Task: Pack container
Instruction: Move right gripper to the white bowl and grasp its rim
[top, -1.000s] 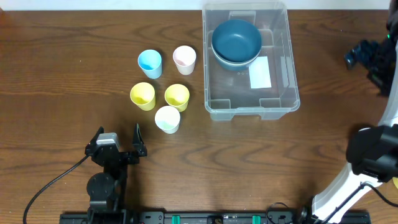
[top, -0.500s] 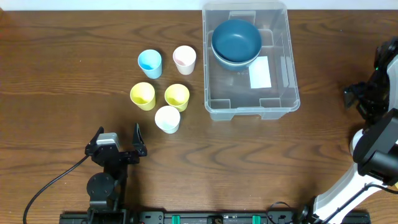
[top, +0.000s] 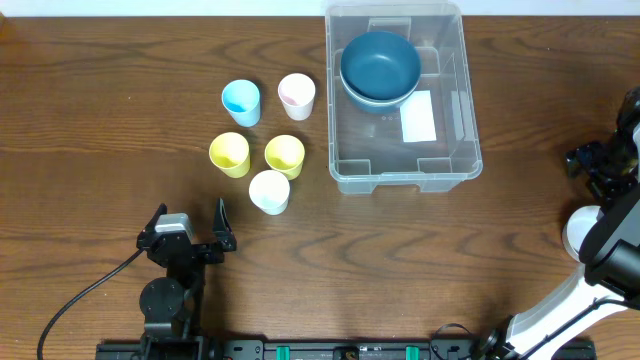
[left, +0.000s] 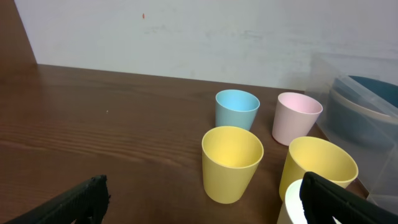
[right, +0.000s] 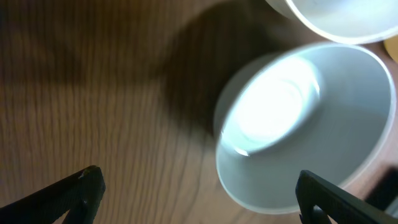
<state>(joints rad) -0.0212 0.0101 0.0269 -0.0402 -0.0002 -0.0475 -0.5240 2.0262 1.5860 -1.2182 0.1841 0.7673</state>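
Note:
The clear container (top: 455, 150) stands at the back right of centre, with a white label (top: 418, 116) on its base and stacked dark blue bowls (top: 380, 65) inside. Its edge and the bowls show in the left wrist view (left: 367, 118). My left gripper (top: 190, 235) is open and empty near the front edge, and in the left wrist view (left: 202, 194) it faces the cups. My right gripper (top: 600, 162) is at the table's right edge. In its wrist view (right: 199, 185) it is open and empty above a pale bowl (right: 298, 124).
Several small cups stand left of the container: blue (top: 240, 102), pink (top: 296, 96), two yellow (top: 229, 154) (top: 284, 156) and white (top: 269, 191). They also show in the left wrist view (left: 231, 163). A second white bowl rim (right: 336, 15) lies beyond the pale bowl.
My right arm has moved along the right edge toward the front of the table. The left arm, cups and container have not moved.

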